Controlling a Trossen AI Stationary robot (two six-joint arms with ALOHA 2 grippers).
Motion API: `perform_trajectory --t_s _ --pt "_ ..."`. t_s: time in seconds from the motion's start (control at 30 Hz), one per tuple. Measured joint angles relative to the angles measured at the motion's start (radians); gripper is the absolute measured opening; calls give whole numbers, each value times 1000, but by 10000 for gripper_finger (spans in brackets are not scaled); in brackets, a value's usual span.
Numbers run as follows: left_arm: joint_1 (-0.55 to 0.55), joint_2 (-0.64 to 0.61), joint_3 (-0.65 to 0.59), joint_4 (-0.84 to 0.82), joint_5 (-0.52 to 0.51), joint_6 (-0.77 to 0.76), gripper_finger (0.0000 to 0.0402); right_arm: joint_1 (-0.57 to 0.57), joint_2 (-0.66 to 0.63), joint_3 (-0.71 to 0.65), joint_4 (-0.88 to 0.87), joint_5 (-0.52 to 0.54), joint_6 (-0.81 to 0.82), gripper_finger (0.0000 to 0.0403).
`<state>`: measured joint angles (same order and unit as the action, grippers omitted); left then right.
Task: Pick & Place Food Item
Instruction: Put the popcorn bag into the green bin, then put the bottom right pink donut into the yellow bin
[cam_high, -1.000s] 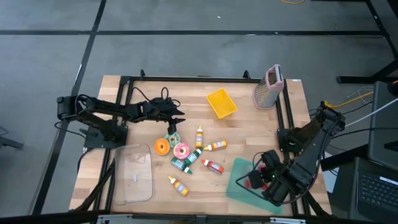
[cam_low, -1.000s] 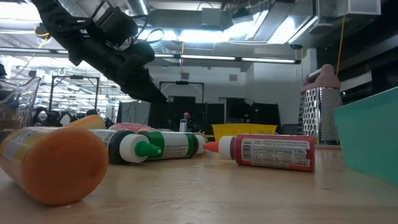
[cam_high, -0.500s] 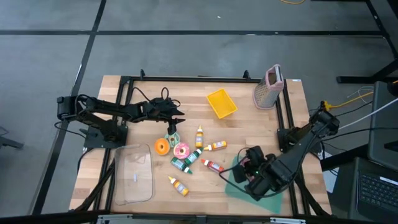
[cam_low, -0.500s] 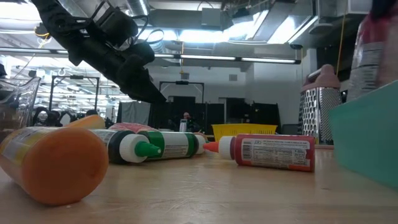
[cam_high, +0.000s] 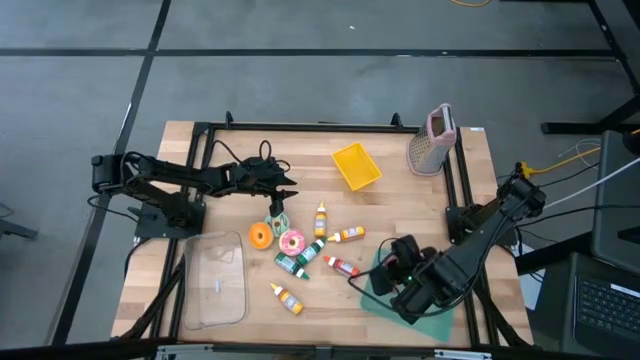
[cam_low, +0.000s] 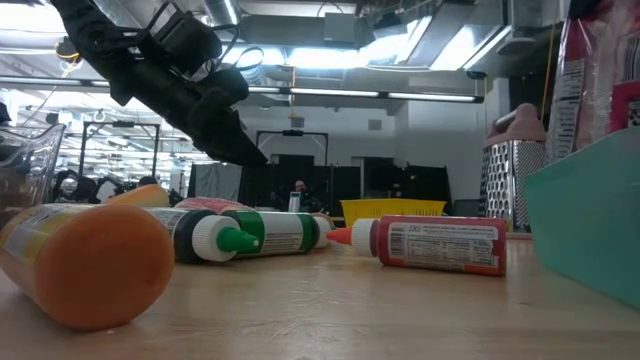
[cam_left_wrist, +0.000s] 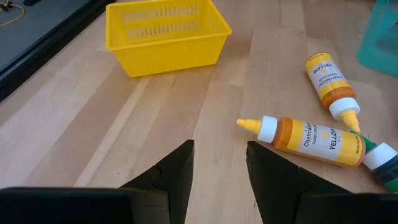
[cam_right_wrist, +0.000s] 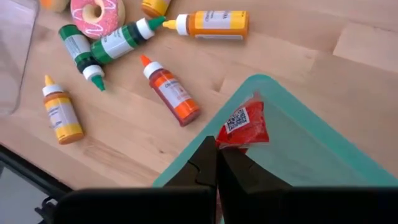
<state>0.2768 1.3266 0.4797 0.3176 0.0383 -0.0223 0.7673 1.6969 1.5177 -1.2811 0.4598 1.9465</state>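
Hanging over the teal tray (cam_right_wrist: 323, 155) at the table's front right, a red food packet (cam_right_wrist: 244, 126) was pinched in the closed fingers of the right gripper (cam_right_wrist: 216, 163). Bottles were logged just beside the tray: red (cam_right_wrist: 171, 92), orange (cam_right_wrist: 211, 23), green (cam_right_wrist: 121, 41). A pink donut (cam_right_wrist: 96, 15) was noted farther off. The left gripper (cam_left_wrist: 219, 171) was held above bare wood near a yellow basket (cam_left_wrist: 165, 34), fingers apart, holding nothing.

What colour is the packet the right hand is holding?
Red, with a white QR label; clearest in the right wrist view.
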Motion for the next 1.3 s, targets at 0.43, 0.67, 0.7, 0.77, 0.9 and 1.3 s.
perform_trajectory --t_s 0.43,0.67,0.7,0.77,0.9,1.3 --pt "0 0 0 0 7 0 143 103 90 -112 80 -104 230 0" --pt "0 0 0 1 8 0 143 134 87 -161 29 -188 247 20" --pt "0 0 0 2 8 0 143 134 87 -161 14 -188 245 31" --pt "0 0 0 7 8 0 144 133 87 -162 -6 -188 235 58" --pt "0 0 0 15 8 0 143 134 87 -162 -24 -187 215 121" --pt "0 -1 0 106 8 17 143 137 87 -162 -191 103 170 227"
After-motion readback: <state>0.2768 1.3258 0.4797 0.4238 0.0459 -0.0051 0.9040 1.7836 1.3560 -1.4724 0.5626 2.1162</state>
